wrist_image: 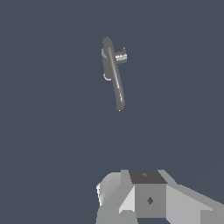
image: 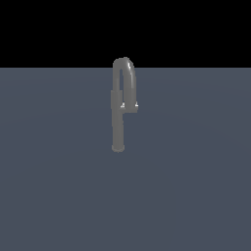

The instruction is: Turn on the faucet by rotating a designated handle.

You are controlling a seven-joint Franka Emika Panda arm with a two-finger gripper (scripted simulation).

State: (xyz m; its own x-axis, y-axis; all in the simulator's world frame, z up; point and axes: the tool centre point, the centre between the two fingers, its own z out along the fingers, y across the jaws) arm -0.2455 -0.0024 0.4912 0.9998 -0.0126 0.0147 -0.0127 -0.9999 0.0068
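Nearest, the pale grey blocky gripper [wrist_image: 148,199] shows only its body in the wrist view; whether its jaws are open cannot be told. Well beyond, on the flat slate-blue surface [image: 54,186], stands the slim grey arched faucet [image: 117,125], its short pale-grey stub handle [image: 129,106] midway up.

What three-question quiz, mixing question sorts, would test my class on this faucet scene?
1. True or false: the gripper touches the handle.
2. In the exterior view, the handle sits on the faucet: A) at the base, B) about mid-height, C) above the arch.
3. Does the arm appear in the exterior view?

Key: 1 false, a bare gap separates them in the wrist view. 2 B. 3 No, only the faucet stands on the floor.
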